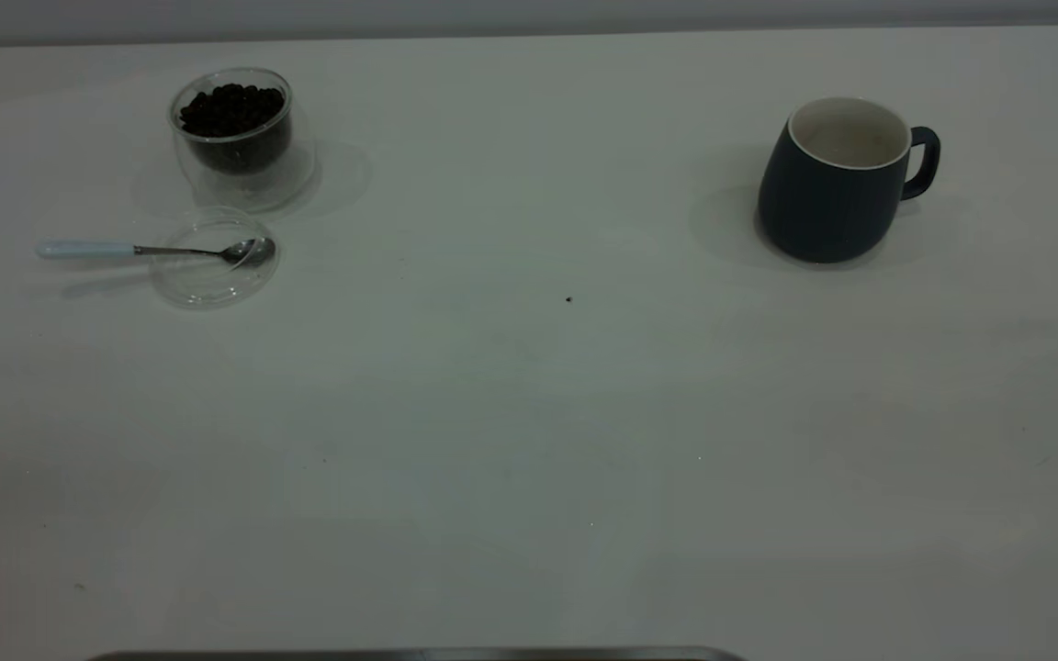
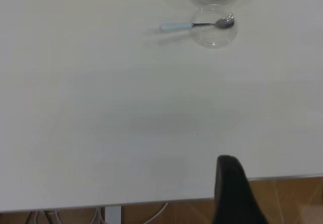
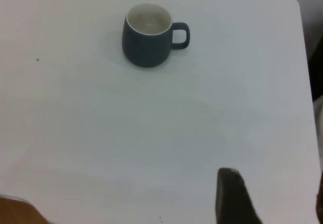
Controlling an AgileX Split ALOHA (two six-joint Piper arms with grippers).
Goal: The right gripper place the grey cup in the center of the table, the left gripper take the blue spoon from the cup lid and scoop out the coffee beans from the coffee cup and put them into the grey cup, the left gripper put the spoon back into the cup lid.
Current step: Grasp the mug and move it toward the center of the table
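1. The rounded dark blue-grey ceramic grey cup [image 1: 830, 188] stands upright at the right of the large white table [image 1: 529, 413], its handle pointing right.
2. The small clear glass coffee cup [image 1: 237, 138], holding dark coffee beans [image 1: 231, 108], stands far left.
3. The blue spoon [image 1: 148, 250] rests with its metal bowl on the flat clear cup lid [image 1: 214, 275] just in front.
4. The left gripper [image 2: 236, 193] and right gripper [image 3: 233, 196] hang back, well apart from everything; the left is open, the right part open

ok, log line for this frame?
stage: not started | grey cup: table right, empty | blue spoon: bowl on cup lid | coffee cup: holds beans | grippers: off objects
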